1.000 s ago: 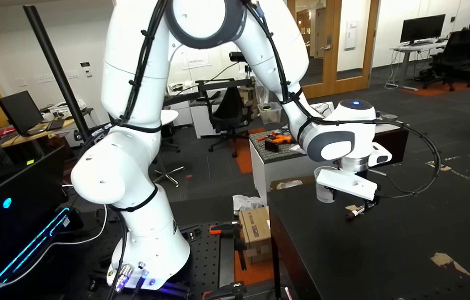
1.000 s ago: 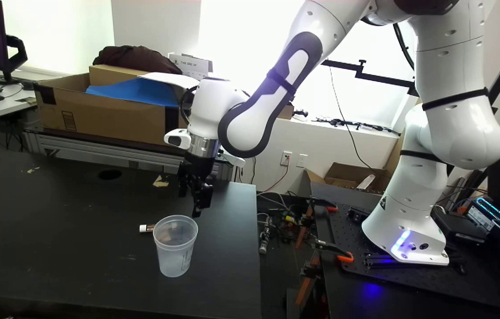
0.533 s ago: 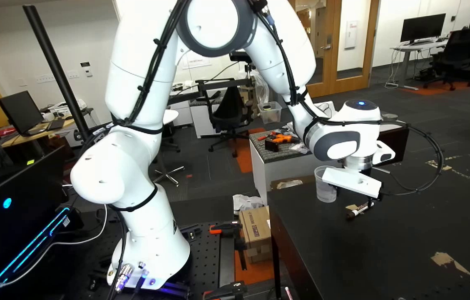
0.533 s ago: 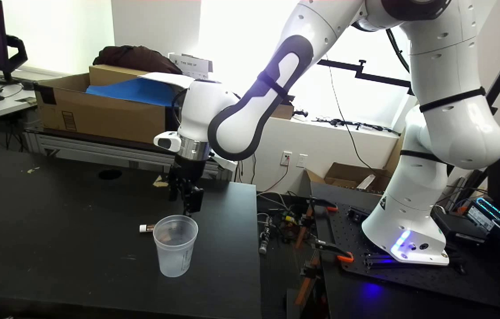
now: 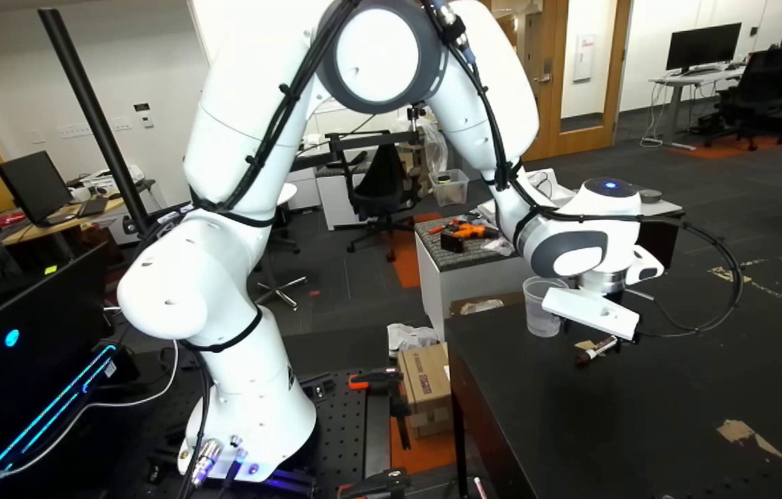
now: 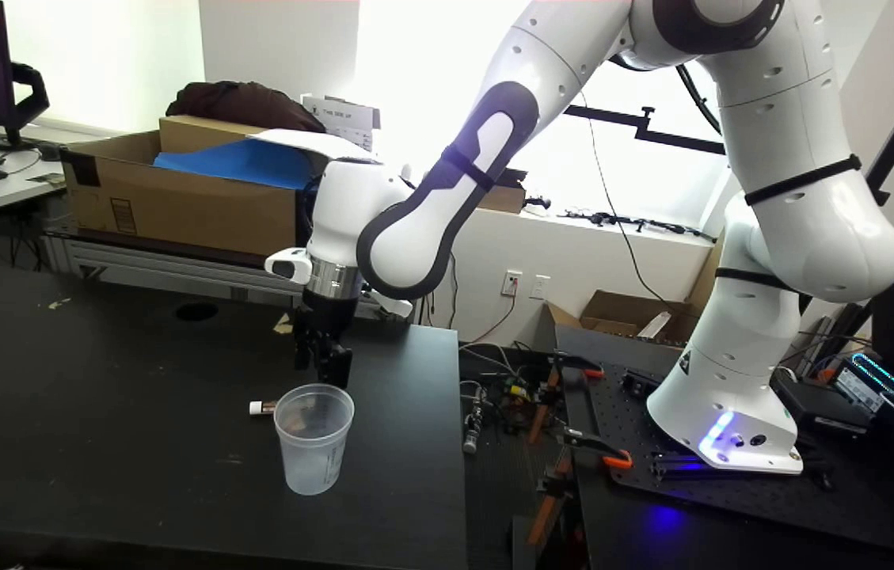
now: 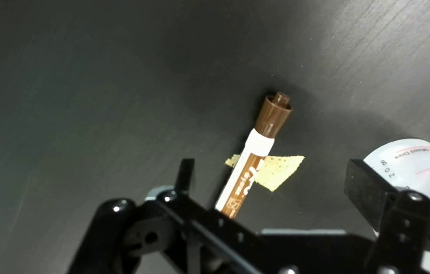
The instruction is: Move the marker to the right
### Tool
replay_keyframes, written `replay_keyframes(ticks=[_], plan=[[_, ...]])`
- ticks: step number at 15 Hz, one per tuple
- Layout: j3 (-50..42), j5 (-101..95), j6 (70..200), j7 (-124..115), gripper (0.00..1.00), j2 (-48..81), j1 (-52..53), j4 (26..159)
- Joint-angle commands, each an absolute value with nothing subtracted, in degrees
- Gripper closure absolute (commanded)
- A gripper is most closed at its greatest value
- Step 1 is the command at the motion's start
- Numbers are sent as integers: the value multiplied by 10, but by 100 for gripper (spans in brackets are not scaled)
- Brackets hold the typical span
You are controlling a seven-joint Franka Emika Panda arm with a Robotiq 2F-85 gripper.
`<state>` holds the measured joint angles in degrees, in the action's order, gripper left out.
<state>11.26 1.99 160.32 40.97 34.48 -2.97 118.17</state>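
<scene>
Brown and white, a slim cylindrical dry-erase marker [image 7: 253, 156] lies on its side on the black bench [image 7: 85, 95], below the black two-fingered gripper [image 7: 272, 167]. Its brown end [image 7: 273, 118], tipped with a small stub, points away from the gripper's body; the opposite end is hidden beneath that body in the wrist view. Partway along, the marker crosses a torn, pale yellow patch [image 7: 277, 171] on the bench top.

Two black fingers [image 7: 187, 177] stand wide apart, the marker within the span between them and dark bench showing on either side of it; the gripper has hold of nothing. In the wrist view the marker lies nearer one finger than the other. Past the farther finger, just outside the gripper's span, stands an upright translucent plastic cup [image 7: 420, 171] with printed markings, partly covered by that finger. In an exterior view the marker's white end [image 6: 256, 408] shows just beside the cup.

Above the gripper, a flat white bar [image 5: 590, 310] is fixed at the end of the white jointed robot arm [image 6: 407, 249]. Behind the gripper, in an exterior view, a large brown cardboard box [image 6: 193, 210] holds a blue sheet [image 6: 245, 164].
</scene>
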Motion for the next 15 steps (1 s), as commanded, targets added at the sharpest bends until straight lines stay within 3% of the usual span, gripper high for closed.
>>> replay_keyframes(ticks=[1, 15], plan=[[110, -5, 1580, 374, 0, 359, -29, 1157], [107, -19, 1559, 351, 0, 379, -27, 1134]])
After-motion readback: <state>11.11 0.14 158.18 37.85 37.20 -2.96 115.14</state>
